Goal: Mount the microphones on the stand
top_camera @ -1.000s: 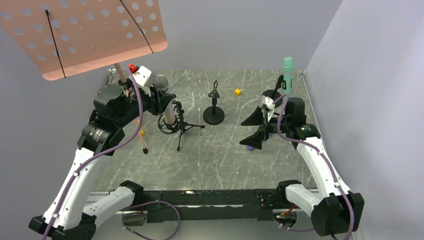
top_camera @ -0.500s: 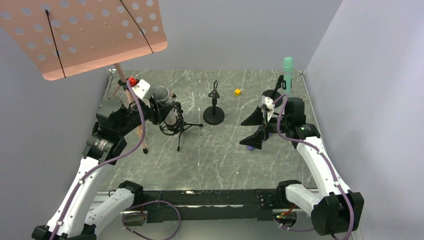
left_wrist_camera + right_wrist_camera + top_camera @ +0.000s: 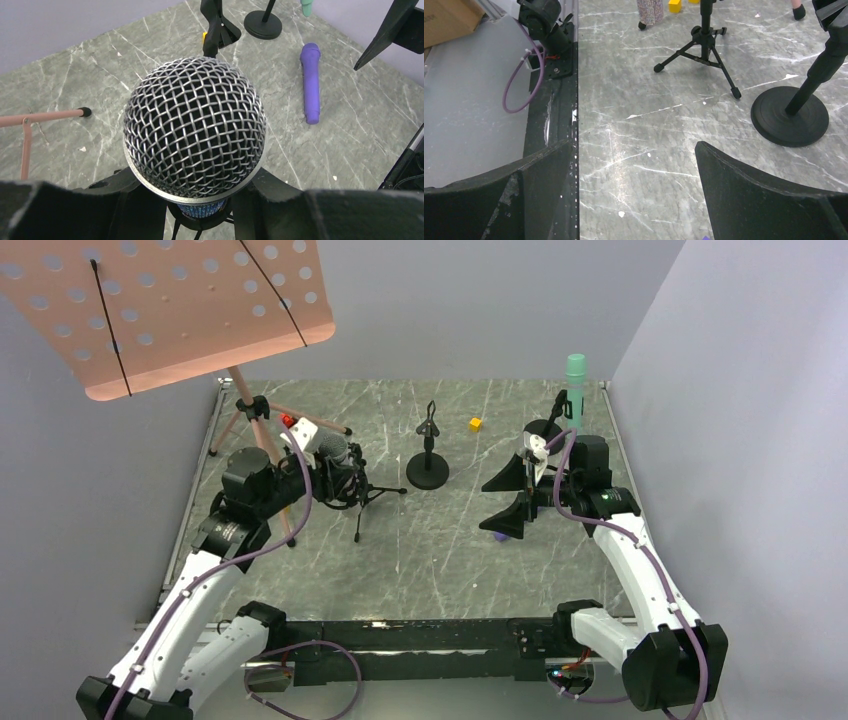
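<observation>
My left gripper (image 3: 325, 472) is shut on the glittery grey-brown microphone (image 3: 336, 450). Its silver mesh head (image 3: 195, 125) fills the left wrist view, with my fingers (image 3: 280, 200) clamped on the body just below it. The body's lower end sits in the black ring mount of the small tripod stand (image 3: 358, 495). The purple microphone (image 3: 311, 82) lies flat on the table, right under my right gripper (image 3: 506, 502), which hangs open and empty (image 3: 644, 200). The teal-green microphone (image 3: 575, 378) stands upright at the back right. A round-base stand (image 3: 428, 470) with an empty clip is in the middle.
A pink perforated music stand (image 3: 170, 310) towers over the back left, its tripod legs (image 3: 285, 530) beside my left arm. A small yellow cube (image 3: 475, 424) lies behind the round-base stand. Grey walls close in on the left, back and right.
My left arm has come down with the grey-brown microphone, bringing it into the tripod stand's ring mount. The right arm has not moved.
</observation>
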Controlling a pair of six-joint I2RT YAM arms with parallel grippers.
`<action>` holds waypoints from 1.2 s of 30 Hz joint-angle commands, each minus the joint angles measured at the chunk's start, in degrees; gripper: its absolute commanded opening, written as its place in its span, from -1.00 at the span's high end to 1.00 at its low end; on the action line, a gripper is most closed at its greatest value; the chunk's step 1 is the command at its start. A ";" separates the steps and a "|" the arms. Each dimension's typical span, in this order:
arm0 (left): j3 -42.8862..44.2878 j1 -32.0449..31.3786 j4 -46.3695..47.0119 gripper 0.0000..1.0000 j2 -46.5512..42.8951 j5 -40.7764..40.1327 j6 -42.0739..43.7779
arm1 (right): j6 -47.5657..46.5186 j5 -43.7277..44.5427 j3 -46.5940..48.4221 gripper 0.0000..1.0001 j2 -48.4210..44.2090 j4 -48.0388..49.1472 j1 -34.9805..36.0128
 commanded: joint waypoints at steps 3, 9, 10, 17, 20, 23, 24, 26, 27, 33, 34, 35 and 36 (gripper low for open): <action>-4.67 0.03 -2.70 1.00 0.64 1.08 -3.99 | -2.28 -1.53 1.00 -1.00 -0.65 -0.48 -0.26; -8.44 0.01 -0.93 1.00 0.27 -0.74 -5.29 | -2.48 -1.62 1.00 -1.00 -0.55 -0.64 -0.26; -8.79 0.01 -0.91 0.98 -0.03 -1.04 -5.34 | -2.56 -1.55 1.07 -1.00 -0.50 -0.68 -0.26; -7.16 0.04 -3.69 0.21 -1.24 -2.90 -6.50 | -2.87 -1.52 1.01 -1.00 -0.04 -0.93 -0.27; -3.77 0.04 -6.43 -0.58 -2.30 -3.81 -7.95 | -3.47 -1.16 1.20 -1.00 0.31 -1.54 -0.31; -0.17 0.01 -9.32 -0.93 -3.42 -4.43 -8.03 | -4.46 -0.62 1.47 -1.00 0.50 -2.35 -0.66; 1.07 0.06 -10.38 -0.98 -3.68 -4.54 -7.87 | -4.72 -0.47 1.51 -1.00 0.53 -2.55 -0.99; 2.79 0.06 -12.41 -0.99 -4.48 -4.53 -7.45 | -4.92 -0.36 1.52 -1.00 0.45 -2.74 -1.70; 3.60 0.04 -12.99 -0.99 -5.06 -4.73 -7.50 | -4.95 -0.37 1.52 -1.00 0.41 -2.73 -2.22; 3.91 0.10 -13.39 -0.99 -8.31 -4.61 -6.82 | -4.88 -0.37 1.35 -1.00 0.68 -2.58 -5.09; 3.93 0.09 -13.45 -0.99 -7.96 -4.58 -6.69 | -4.81 -0.40 1.30 -1.00 0.76 -2.54 -5.44; 4.24 0.10 -13.69 -0.99 -7.45 -4.53 -6.59 | -4.84 -0.28 1.30 -1.00 0.88 -2.53 -5.75; 4.64 0.11 -14.20 -0.99 -6.96 -4.56 -6.39 | -5.00 -0.13 1.34 -1.00 0.96 -2.57 -5.95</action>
